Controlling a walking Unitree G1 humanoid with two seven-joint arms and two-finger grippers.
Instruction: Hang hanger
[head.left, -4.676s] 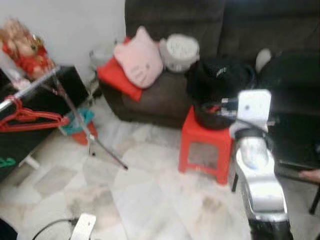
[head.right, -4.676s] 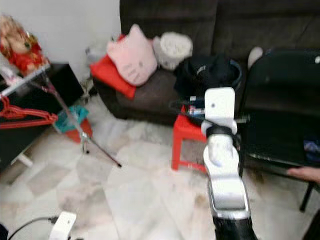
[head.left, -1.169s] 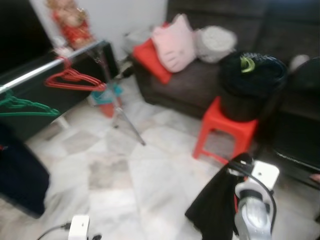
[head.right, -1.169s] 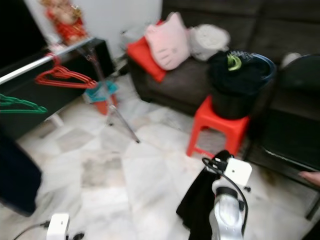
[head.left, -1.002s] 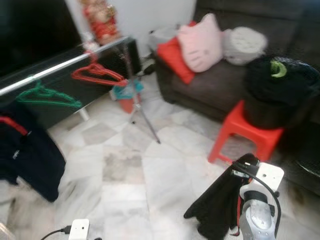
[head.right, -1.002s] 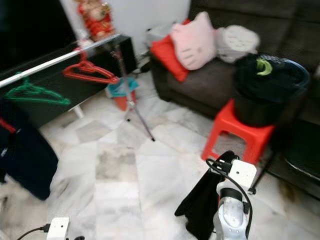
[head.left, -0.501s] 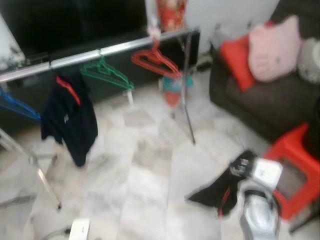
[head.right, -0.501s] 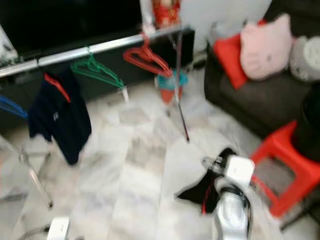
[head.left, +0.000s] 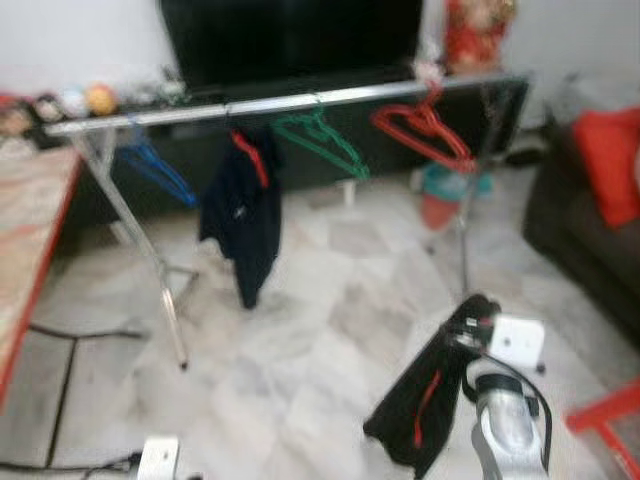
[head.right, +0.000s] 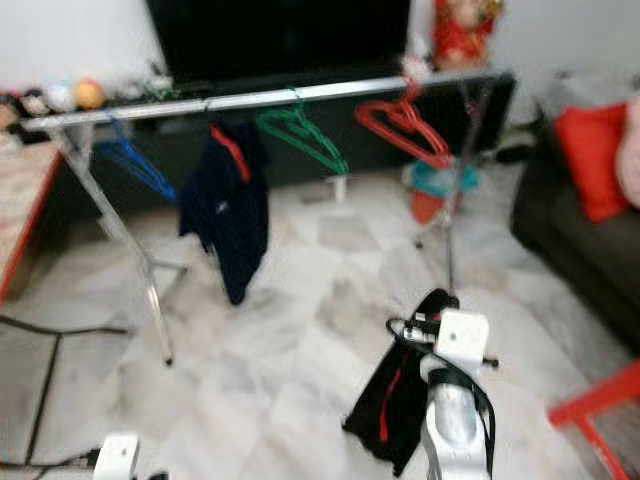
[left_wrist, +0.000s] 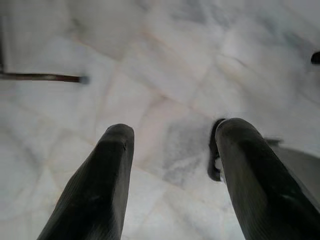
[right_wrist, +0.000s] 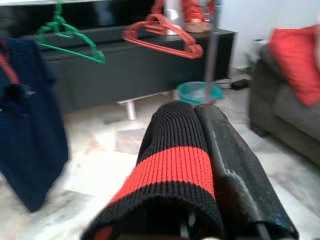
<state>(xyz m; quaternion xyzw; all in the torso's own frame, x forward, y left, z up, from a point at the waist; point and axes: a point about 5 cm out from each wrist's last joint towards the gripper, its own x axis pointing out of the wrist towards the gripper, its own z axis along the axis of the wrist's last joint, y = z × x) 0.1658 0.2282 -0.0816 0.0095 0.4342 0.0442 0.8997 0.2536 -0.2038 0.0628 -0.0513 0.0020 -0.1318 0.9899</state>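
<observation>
A steel clothes rail (head.left: 290, 100) runs across the room ahead. On it hang a blue hanger (head.left: 155, 170), a dark navy shirt (head.left: 243, 215), a green hanger (head.left: 320, 140) and red hangers (head.left: 425, 130). My right gripper (head.left: 470, 325) is low at the front right, short of the rail, shut on a black garment (head.left: 420, 410) with a red stripe that droops toward the floor. In the right wrist view the garment's ribbed black and red edge (right_wrist: 175, 165) lies over the fingers (right_wrist: 235, 170). No hanger can be made out inside it. My left gripper (left_wrist: 172, 135) is open above bare marble floor.
A dark TV cabinet (head.left: 330, 150) stands behind the rail, with a teal basin (head.left: 455, 185) by the rail's right leg. A sofa with a red cushion (head.left: 610, 165) and a red stool (head.left: 605, 425) are at the right. A table edge (head.left: 30, 240) is left; black cables lie near.
The camera has swung left: the rail now sits centred ahead, and the sofa and stool have slid to the right edge. The black garment stays in my right gripper.
</observation>
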